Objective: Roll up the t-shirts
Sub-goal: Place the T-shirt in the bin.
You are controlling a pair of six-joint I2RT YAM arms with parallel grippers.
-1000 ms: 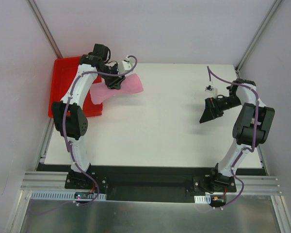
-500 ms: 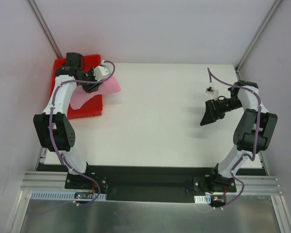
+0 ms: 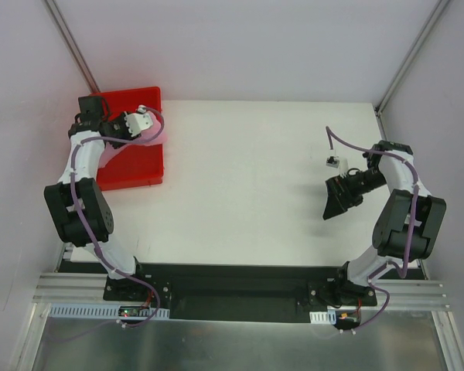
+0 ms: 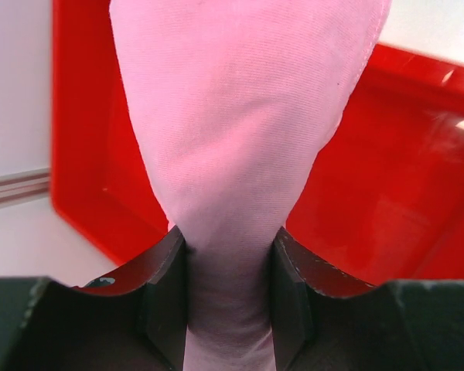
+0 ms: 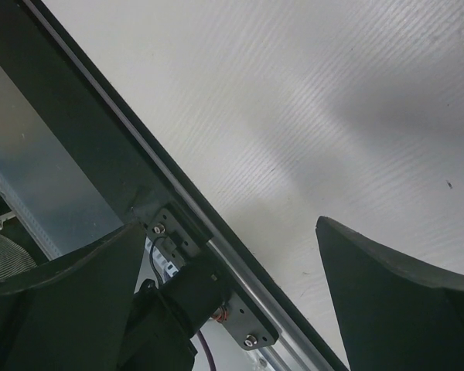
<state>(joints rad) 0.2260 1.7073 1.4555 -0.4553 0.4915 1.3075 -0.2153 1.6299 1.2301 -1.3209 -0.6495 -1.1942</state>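
Pinching the shirt [image 4: 240, 116] between its fingers, the left tool [image 4: 228, 309] is clamped on a narrow bunch of the cloth. The rest of the shirt fans out over the red tray [image 4: 394, 193], at the far left corner of the tabletop [image 3: 255, 178]. In the top view the arm covers only the middle of the cloth, but I cannot tell if its far end touches the tray floor.

The risks, as I judge them:
- The grip takes only a bunch of soft cotton, and this may slide out if the arm moves fast.
- A loose part may catch on the tray wall, or drop outside it on release.
- If the shirt is let go like this, it may land crumpled, not flat for rolling.

The right tool [image 5: 228, 263] has its fingers wide apart and holds nothing. It is well apart from the shirt, at the right side, so it cannot steady the cloth.
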